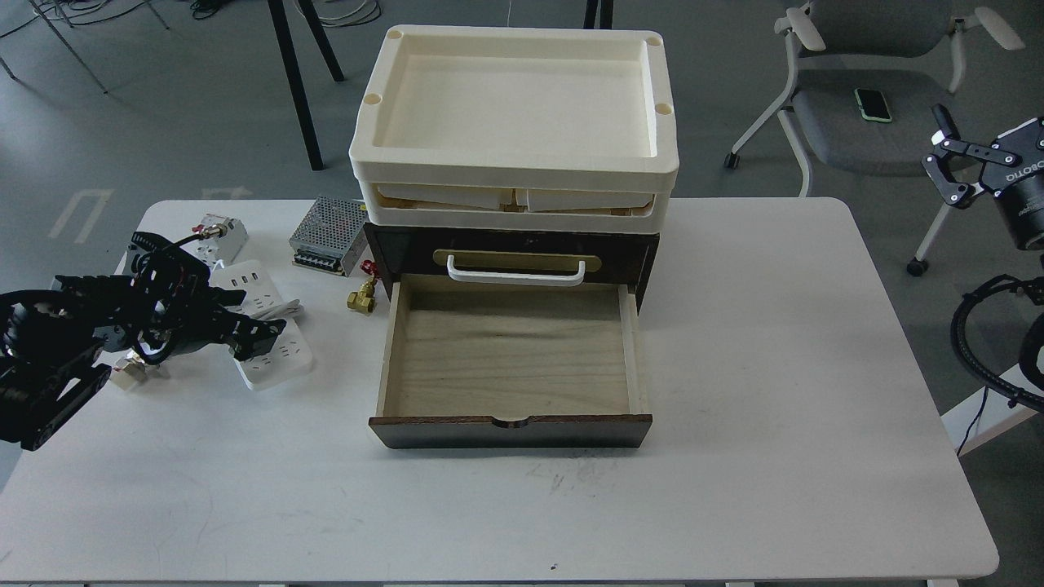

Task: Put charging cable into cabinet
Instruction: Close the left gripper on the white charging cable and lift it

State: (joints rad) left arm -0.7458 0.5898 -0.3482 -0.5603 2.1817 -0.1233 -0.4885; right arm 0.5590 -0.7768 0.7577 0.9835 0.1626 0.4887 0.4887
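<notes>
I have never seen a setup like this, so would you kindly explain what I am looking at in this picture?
The picture is from the robot's own head, looking down at a white table. The black arm entering from the left ends in the left gripper, which sits over the charging cable, a white power strip; whether it has gripped it I cannot tell. The right gripper hangs open off the table's right side, holding nothing. In the middle stands the cabinet, its lower drawer pulled out and empty, with cream trays stacked on top.

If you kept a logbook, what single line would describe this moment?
left hand: over charging cable, grip unclear | cabinet: lower drawer open, empty | right hand: off table, open
</notes>
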